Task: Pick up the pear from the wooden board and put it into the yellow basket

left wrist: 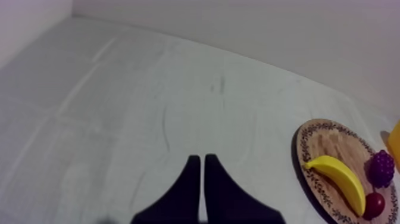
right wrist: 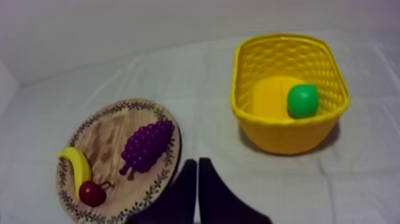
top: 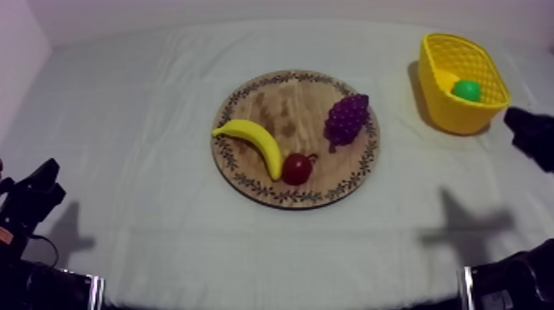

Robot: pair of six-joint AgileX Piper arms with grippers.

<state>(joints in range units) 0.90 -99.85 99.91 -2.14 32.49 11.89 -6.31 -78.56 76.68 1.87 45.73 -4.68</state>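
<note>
Top view: the basket, at the worktop's right, holds the pear. The board carries banana, grapes and small red fruit.
Left wrist view: left jaws pressed together, empty, beside the board.
Right wrist view: right jaws closed together on nothing. The pear lies in the basket beyond them, and its long axis is unclear.

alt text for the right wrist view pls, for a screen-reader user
A green pear lies inside the yellow basket. Beside the basket, the wooden board holds a banana, grapes and a small red fruit. The right gripper is shut, empty.
</note>
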